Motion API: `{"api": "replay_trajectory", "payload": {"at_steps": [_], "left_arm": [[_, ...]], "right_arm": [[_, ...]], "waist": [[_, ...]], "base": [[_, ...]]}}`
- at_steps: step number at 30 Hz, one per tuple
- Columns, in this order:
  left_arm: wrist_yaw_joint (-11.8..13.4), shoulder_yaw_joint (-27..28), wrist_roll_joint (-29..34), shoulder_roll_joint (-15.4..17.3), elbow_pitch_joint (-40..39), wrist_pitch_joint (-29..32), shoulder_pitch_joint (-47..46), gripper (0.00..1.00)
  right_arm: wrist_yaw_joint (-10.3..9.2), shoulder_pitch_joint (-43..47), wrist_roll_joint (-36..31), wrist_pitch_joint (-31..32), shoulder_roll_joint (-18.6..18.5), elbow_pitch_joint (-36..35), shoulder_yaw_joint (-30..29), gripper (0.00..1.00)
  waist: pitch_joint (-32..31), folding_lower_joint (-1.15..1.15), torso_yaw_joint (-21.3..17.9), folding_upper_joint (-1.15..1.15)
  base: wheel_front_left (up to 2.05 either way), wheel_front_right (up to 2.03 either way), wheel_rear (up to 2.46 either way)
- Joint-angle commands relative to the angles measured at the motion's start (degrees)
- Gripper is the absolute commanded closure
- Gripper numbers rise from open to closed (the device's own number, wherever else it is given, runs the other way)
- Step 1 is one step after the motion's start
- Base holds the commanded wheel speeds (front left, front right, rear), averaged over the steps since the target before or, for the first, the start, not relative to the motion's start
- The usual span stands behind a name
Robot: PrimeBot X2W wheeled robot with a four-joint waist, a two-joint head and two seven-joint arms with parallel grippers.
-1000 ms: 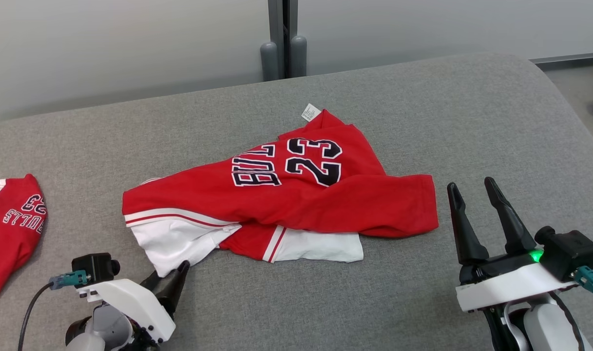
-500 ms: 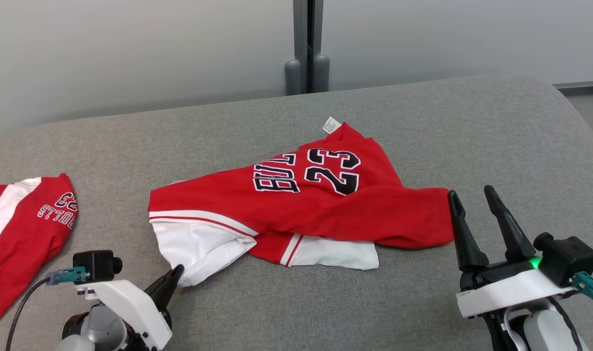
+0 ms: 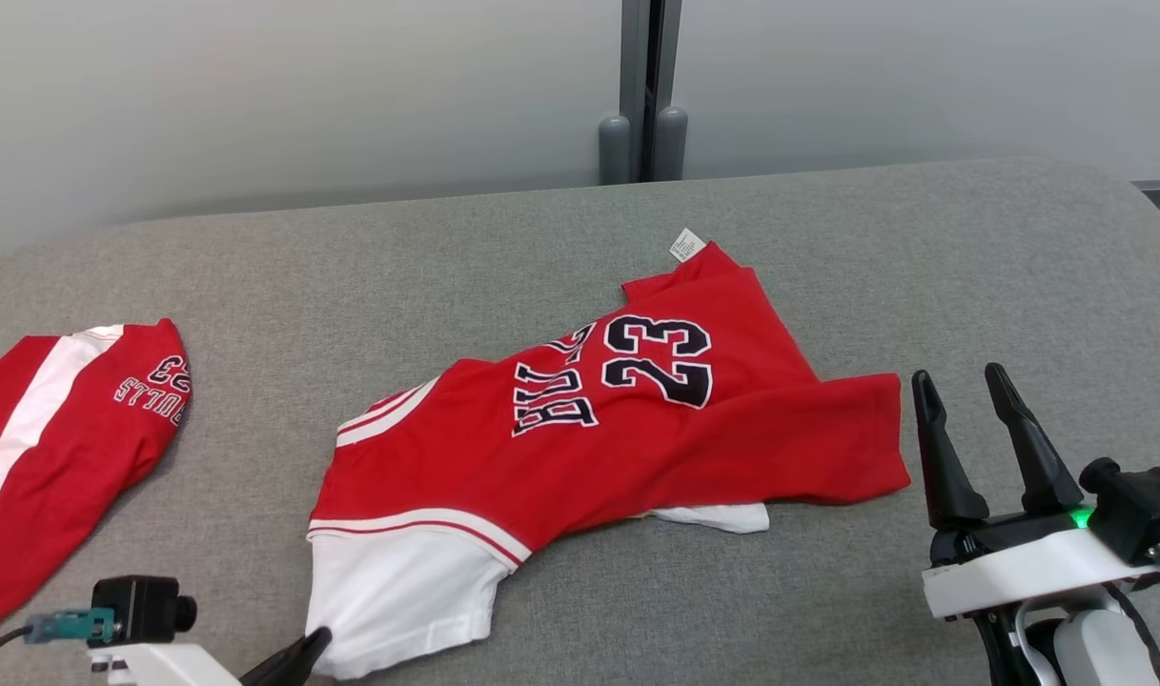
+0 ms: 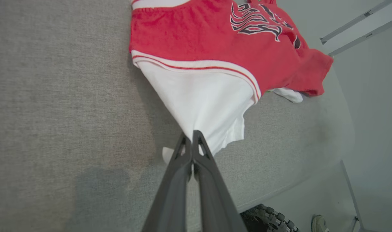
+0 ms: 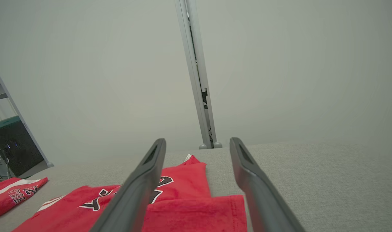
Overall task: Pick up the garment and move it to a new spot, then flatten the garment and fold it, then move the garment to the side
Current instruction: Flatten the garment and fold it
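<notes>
The red jersey point(image 3: 637, 448) is lying spread out near the middle of the grey padded surface point(image 3: 970, 267), with its front side up. The dark number 23 point(image 3: 658, 357) and the team lettering beside it are showing on the chest, tilted in the head view. A small white label point(image 3: 686, 245) is sticking out at the far corner of the jersey. A white panel point(image 3: 398, 595) with a red and white stripe above it is forming the near-left end of the jersey, and a small piece of white cloth is also peeking out from under the red edge on the near side.

The left gripper point(image 4: 192, 137) is pinching the near corner of the white panel: in the left wrist view its two dark fingers are pressed together, and a little bit of white cloth is coming out beside them. The cloth is running from this corner up to the striped band.

The right gripper point(image 3: 957, 373) is hovering just beside the right edge of the jersey, without touching it, as far as I can tell. Its fingers are standing apart, and nothing is between them.

A second red jersey point(image 3: 65, 438) with a white stripe is lying at the left edge of the surface, well apart from the first one. Behind the surface, a grey post point(image 3: 643, 86) is standing against the pale wall.
</notes>
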Motion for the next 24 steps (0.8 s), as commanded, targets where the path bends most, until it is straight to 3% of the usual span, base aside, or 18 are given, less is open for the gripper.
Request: {"api": "replay_trajectory", "payload": {"at_steps": [1,5,6,7,8,11,17,24], "left_arm": [[0.59,0.39,-0.37,0.56,-0.55,0.26,0.93,1.0],[3.43,0.31,0.79,1.22,-1.09,1.26,3.57,1.0],[3.85,0.26,1.0,0.85,-0.44,0.97,3.62,0.95],[4.15,0.05,1.4,0.6,0.41,0.7,3.53,0.32],[4.36,-0.29,1.49,0.19,1.19,0.54,3.32,0.0],[4.01,-0.61,2.84,-0.28,2.91,-1.22,1.86,0.0],[4.91,1.37,8.32,-0.52,2.44,-10.24,-0.95,0.0],[7.34,2.47,16.04,-4.73,2.99,-26.04,-3.32,0.0]], "right_arm": [[0.03,0.27,0.03,0.0,-0.35,-0.08,-0.12,0.0],[0.03,0.19,0.11,0.0,-0.6,0.4,-0.13,0.0],[0.02,0.14,0.09,0.0,-0.59,0.44,-0.07,0.0],[0.03,0.12,0.07,0.0,-0.53,0.48,0.01,0.0],[0.03,0.08,0.09,0.0,-0.52,0.57,0.13,0.0],[0.02,-0.03,0.28,0.0,-0.67,0.87,0.4,0.0],[0.03,0.21,0.48,0.0,-1.19,1.41,0.57,0.0],[0.03,1.19,0.6,0.0,-1.22,1.86,0.62,0.0]], "waist": [[0.11,0.0,0.12,0.0],[0.43,0.0,0.38,0.0],[0.48,0.0,0.42,0.0],[0.49,0.0,0.45,0.0],[0.49,0.0,0.47,0.0],[0.39,0.0,0.44,0.0],[-0.51,0.0,0.33,0.0],[-2.14,0.0,-0.21,0.0]], "base": [[0.0,0.0,0.0],[0.0,0.0,0.0],[0.0,0.0,0.0],[0.0,0.0,0.0],[0.0,0.0,0.0],[0.0,0.0,0.0],[0.0,0.0,0.0],[0.0,0.0,0.0]]}}
